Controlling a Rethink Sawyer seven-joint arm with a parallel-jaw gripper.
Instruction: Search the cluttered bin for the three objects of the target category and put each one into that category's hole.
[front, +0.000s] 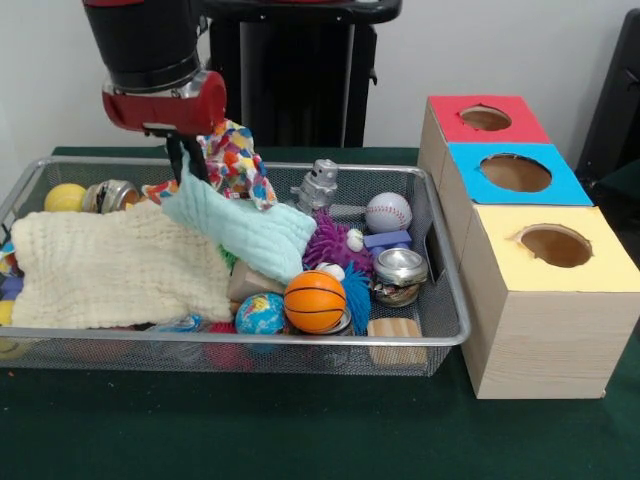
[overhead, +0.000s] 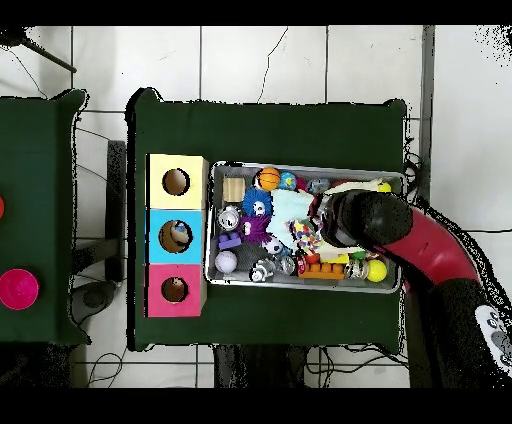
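The arm's gripper (front: 186, 160) reaches into the wire bin (front: 440, 335), pinching a pale green cloth (front: 245, 228) lifted above a cream towel (front: 110, 268). An orange ball (front: 314, 301) lies near the front. Three boxes (front: 540, 290) stand beside the bin.

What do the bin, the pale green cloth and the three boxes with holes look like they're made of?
Bin: metal wire mesh, silvery with a smooth shiny rim.
Pale green cloth: soft woven fabric, matte, with a crinkled weave and limp folds.
Boxes: probably light wood or wood-look board, judging by the grain lines on the sides, with flat red, blue and yellow tops.
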